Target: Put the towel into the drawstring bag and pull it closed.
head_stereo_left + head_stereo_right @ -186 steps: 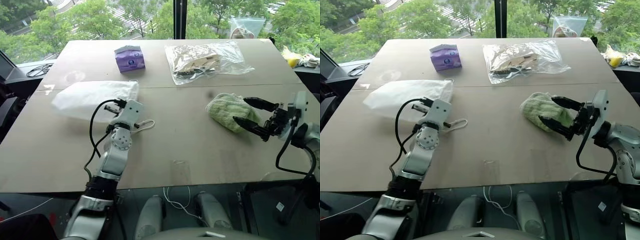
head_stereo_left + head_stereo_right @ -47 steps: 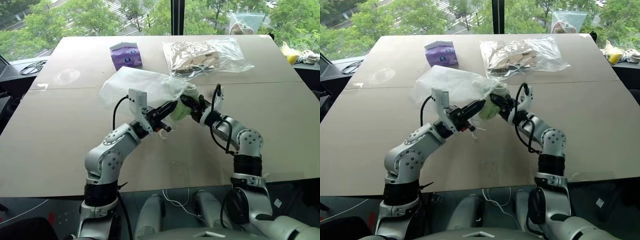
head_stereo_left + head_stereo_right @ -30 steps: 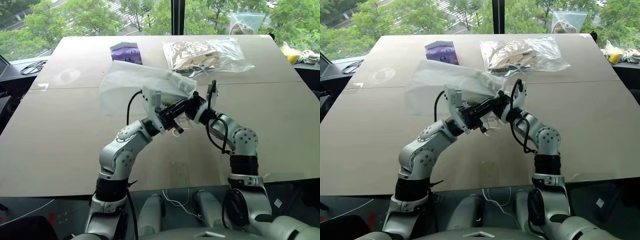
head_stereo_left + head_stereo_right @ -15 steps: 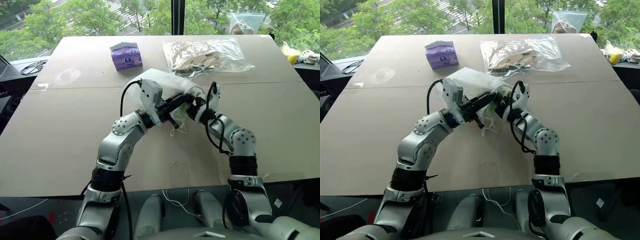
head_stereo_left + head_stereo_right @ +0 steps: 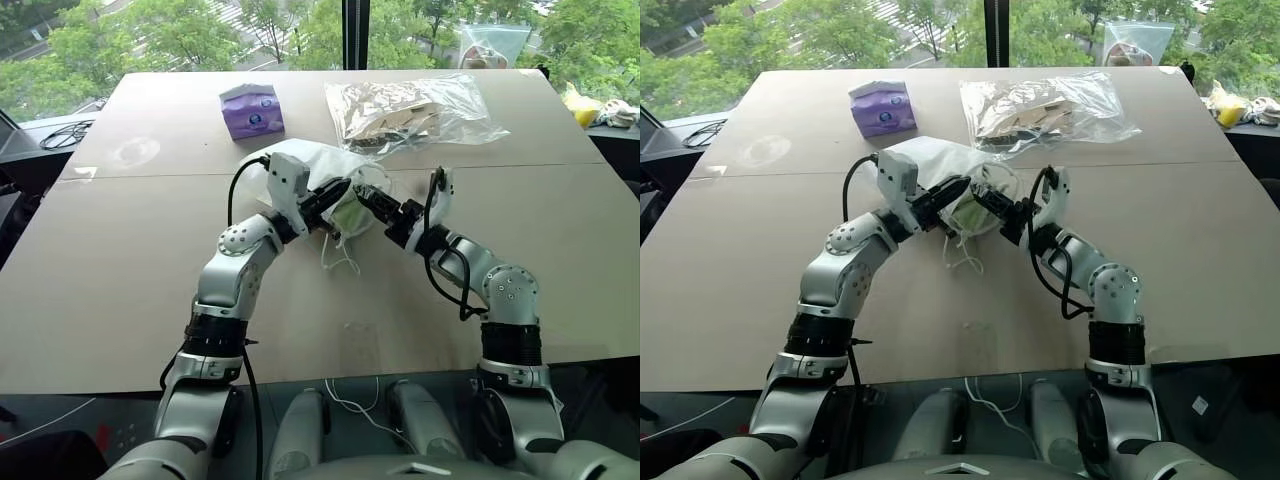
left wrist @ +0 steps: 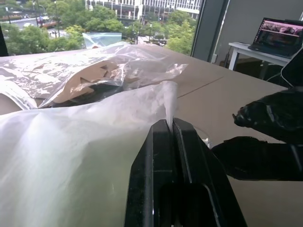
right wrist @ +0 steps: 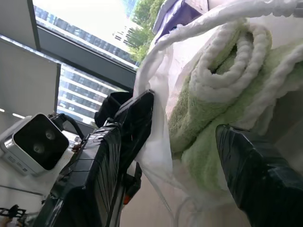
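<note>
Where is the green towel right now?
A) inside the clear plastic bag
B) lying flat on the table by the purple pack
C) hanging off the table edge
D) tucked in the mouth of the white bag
D: the towel sits bundled inside the open mouth of the drawstring bag, whose edge the left gripper pinches.

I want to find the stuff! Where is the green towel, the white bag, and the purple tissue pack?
towel (image 7: 208, 99): right wrist view, on its rolled green folds at the bag's mouth.
drawstring bag (image 6: 71, 142): left wrist view, on its white side.
purple tissue pack (image 5: 251, 109): left eye view, on its front face.
</note>
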Controlling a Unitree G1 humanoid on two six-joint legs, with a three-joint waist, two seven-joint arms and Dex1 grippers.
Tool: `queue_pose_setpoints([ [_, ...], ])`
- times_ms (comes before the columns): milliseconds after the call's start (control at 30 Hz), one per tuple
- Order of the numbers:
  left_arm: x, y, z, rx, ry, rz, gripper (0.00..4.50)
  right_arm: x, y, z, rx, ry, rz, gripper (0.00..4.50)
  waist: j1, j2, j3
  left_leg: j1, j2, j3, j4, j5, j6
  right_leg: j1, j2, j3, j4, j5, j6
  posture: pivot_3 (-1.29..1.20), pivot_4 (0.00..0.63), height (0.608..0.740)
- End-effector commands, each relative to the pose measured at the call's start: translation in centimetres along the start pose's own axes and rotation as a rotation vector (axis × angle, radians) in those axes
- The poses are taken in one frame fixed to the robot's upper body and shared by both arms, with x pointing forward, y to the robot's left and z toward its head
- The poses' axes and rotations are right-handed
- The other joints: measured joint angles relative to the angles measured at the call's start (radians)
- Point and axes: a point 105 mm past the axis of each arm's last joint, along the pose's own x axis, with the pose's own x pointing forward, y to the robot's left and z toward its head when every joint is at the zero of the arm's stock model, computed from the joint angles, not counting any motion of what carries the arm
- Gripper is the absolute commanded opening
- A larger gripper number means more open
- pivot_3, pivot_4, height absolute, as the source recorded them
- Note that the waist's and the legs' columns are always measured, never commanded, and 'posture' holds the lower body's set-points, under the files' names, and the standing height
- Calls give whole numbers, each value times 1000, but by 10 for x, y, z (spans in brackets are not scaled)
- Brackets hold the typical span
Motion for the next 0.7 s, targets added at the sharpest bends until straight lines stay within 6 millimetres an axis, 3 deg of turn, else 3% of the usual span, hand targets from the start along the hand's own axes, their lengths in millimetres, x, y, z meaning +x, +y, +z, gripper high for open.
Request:
queue_pose_setpoints([
  [33, 0, -3, 14, 22, -42, -25, 0, -6, 6, 12, -110, -34, 13, 3390, 0, 0, 0, 0, 0, 0, 0, 0, 0, 0, 0, 0, 0, 0, 0, 0, 150, 740],
  [100, -2, -2, 14, 29, -37, -31, 0, -13, -12, 30, -267, -99, -83, 3390, 2, 0, 0, 0, 0, 0, 0, 0, 0, 0, 0, 0, 0, 0, 0, 0, 150, 740],
  [167, -6, 3, 14, 37, -31, -22, 0, -22, -24, 46, -603, -126, -164, 3390, 7, 0, 0, 0, 0, 0, 1, 0, 0, 0, 0, 0, 0, -1, 2, 0, 150, 740],
  [233, -8, 6, 15, 47, -24, -20, 0, -26, -30, 49, -893, -90, -184, 3390, 8, 0, 0, 0, -1, 1, 1, 0, 0, 0, -1, 0, 0, -2, 3, 0, 150, 740],
  [333, -9, 9, 16, 59, -18, -24, 0, -25, -42, 61, -1102, -82, -236, 3390, -2, 0, 0, 1, 0, 2, 0, 0, 0, 0, 0, 1, 0, -2, 3, 0, 150, 740],
  [400, -8, 9, 17, 61, -19, -26, 0, -23, -51, 69, -1162, -85, -280, 3390, -4, 0, 0, 2, 0, 2, 0, 0, 0, 0, 1, 1, 1, -2, 3, 0, 150, 740],
  [500, -6, 8, 18, 62, -21, -28, 0, -14, -56, 61, -1224, -21, -251, 3390, 1, 0, 0, 1, 0, 2, 1, 0, 0, 0, 1, 1, 2, -1, 2, 0, 150, 740],
  [700, -6, 8, 19, 62, -26, -17, 0, 0, -85, 60, -1298, 57, -358, 3390, 7, 0, 0, 1, 0, 2, 2, 0, 0, 0, 0, 2, 2, 0, 0, 0, 150, 740],
])
